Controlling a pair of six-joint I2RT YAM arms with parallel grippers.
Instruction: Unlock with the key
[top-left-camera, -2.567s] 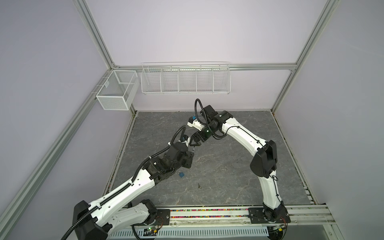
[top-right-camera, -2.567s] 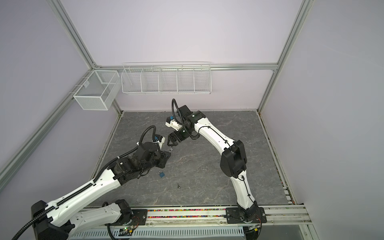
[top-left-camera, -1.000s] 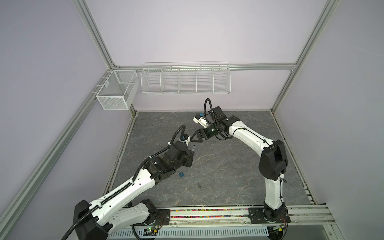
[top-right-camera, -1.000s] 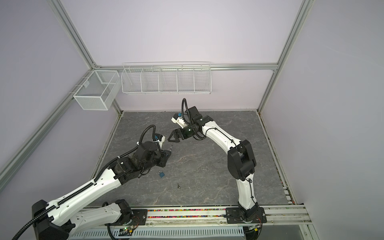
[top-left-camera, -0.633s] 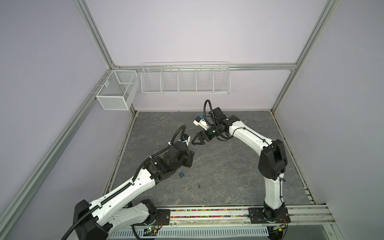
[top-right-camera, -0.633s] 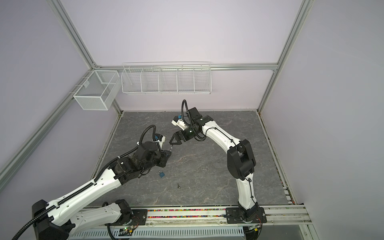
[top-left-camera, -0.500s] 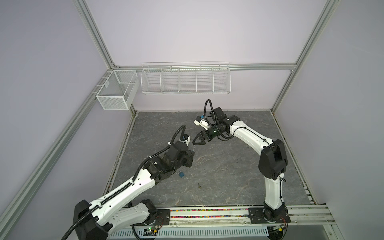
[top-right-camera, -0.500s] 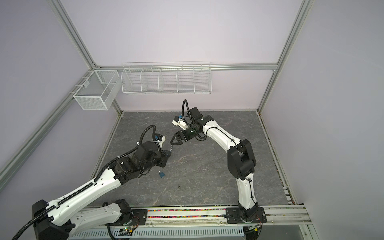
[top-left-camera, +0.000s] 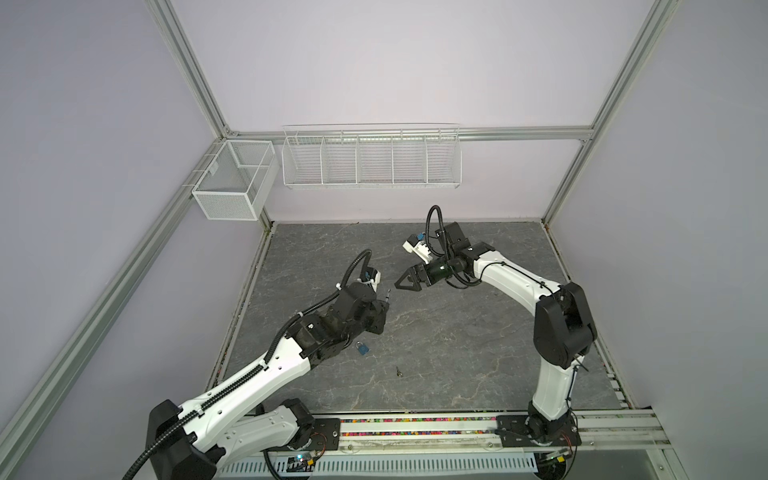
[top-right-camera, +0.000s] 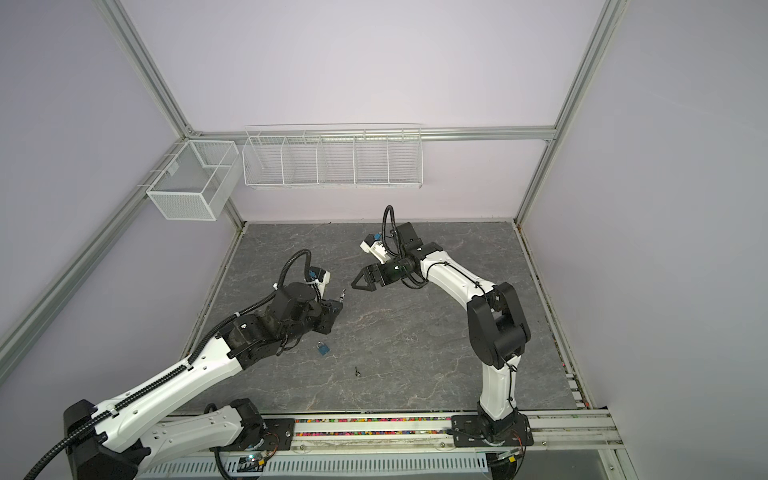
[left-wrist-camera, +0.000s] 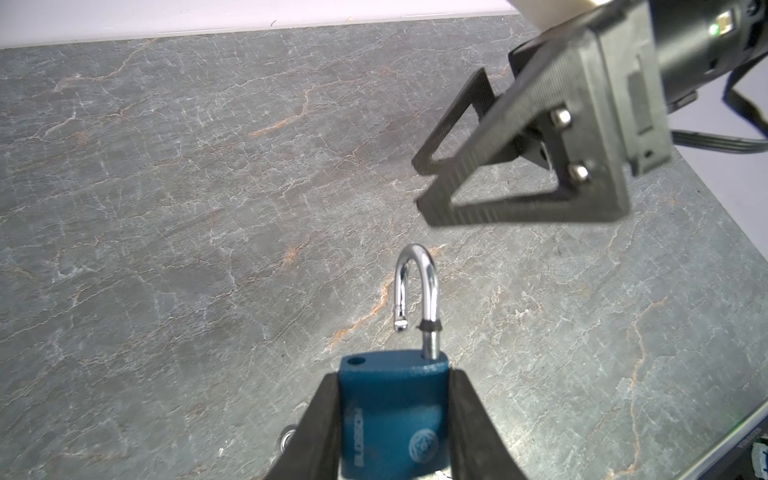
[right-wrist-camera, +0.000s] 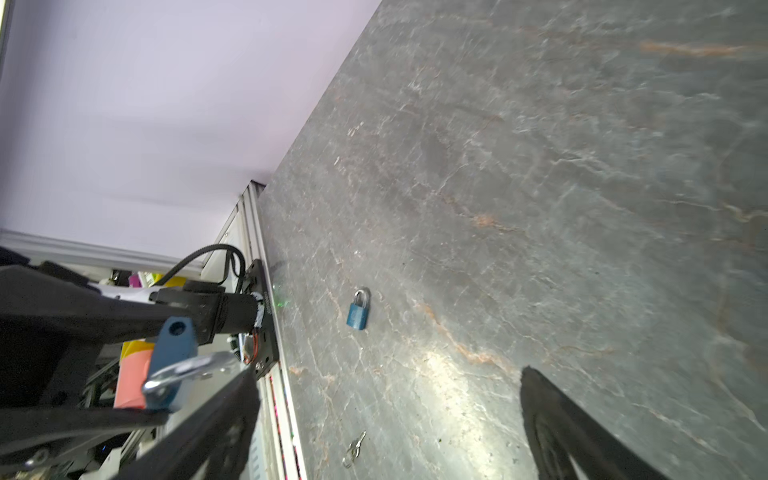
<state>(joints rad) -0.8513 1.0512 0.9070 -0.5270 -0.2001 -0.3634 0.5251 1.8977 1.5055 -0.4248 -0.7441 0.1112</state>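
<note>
Left fingers clamping blue padlock, lower frame; right fingers wide; likely rigid, slick, best held by flat sides.

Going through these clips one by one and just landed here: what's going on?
The left gripper is clamped on the body of a small blue padlock with a silver shackle, held up off the grey marbled tabletop. One end of its shackle stands free of the body, so it looks unlocked. The right gripper hovers open close to that shackle, holding nothing. A second blue padlock, whose shackle looks closed, and a small metal key lie on the tabletop nearby.
</note>
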